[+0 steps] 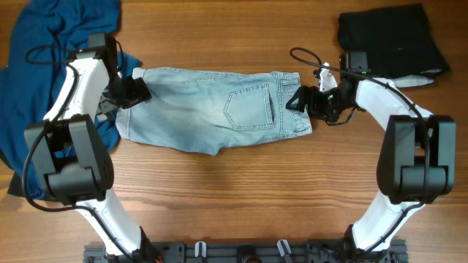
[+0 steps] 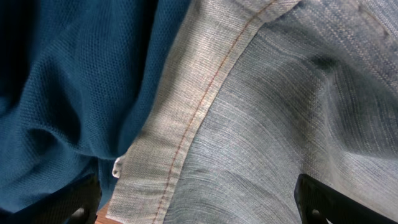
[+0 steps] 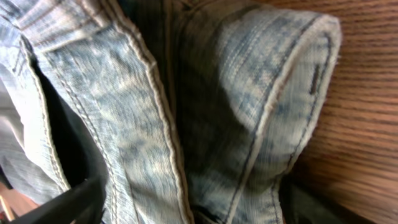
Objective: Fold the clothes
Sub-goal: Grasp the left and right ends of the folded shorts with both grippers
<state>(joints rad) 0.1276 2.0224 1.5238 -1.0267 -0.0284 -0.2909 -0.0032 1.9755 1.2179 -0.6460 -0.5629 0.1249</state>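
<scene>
The pale-blue denim pants [image 1: 212, 109] lie folded lengthwise across the middle of the table, back pocket up, waistband at the right and leg hems at the left. My left gripper [image 1: 135, 91] is at the hem end. In the left wrist view its fingers [image 2: 199, 208] stand wide apart over the hemmed edge [image 2: 186, 124], open. My right gripper [image 1: 298, 98] is at the waistband end. In the right wrist view its fingers [image 3: 186, 205] are spread on either side of the bunched waistband [image 3: 273, 93], open.
A dark blue garment [image 1: 58, 36] lies crumpled at the far left, partly under the pants' hem, and shows in the left wrist view [image 2: 74, 81]. A black folded garment [image 1: 391, 40] sits at the back right. The wooden table [image 1: 241, 190] shows in front.
</scene>
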